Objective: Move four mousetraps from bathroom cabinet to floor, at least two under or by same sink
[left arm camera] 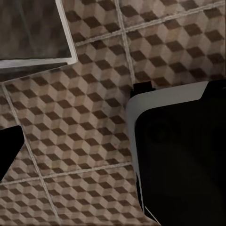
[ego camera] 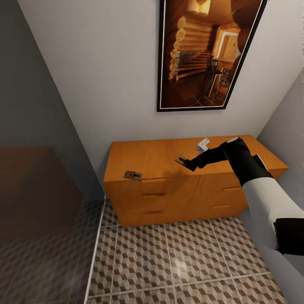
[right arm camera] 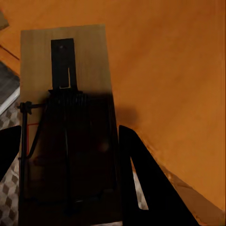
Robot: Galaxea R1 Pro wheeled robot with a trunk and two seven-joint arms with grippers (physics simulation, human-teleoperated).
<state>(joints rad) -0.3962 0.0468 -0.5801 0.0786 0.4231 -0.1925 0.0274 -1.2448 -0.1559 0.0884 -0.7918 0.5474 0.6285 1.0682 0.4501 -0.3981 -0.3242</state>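
Note:
The orange-brown cabinet [ego camera: 160,154] stands against the wall with its drawers closed. One mousetrap [ego camera: 133,175] lies flat near the top's front left edge. My right arm reaches over the top, where the right gripper [ego camera: 186,162] is shut on a second mousetrap [ego camera: 182,160]. In the right wrist view, that mousetrap [right arm camera: 66,94] sits between the two dark fingers of the right gripper [right arm camera: 70,129], which press on its long sides; it casts a shadow on the cabinet [right arm camera: 179,70]. In the left wrist view, a finger [left arm camera: 9,149] of my left gripper hangs over the bathroom floor [left arm camera: 84,122], holding nothing.
A framed picture [ego camera: 207,55] hangs above the cabinet. A dark glass partition with a white floor strip [ego camera: 95,249] bounds the left side. Cube-patterned bathroom floor [ego camera: 177,257] spreads in front of the cabinet. My own base [left arm camera: 183,155] is below the left arm.

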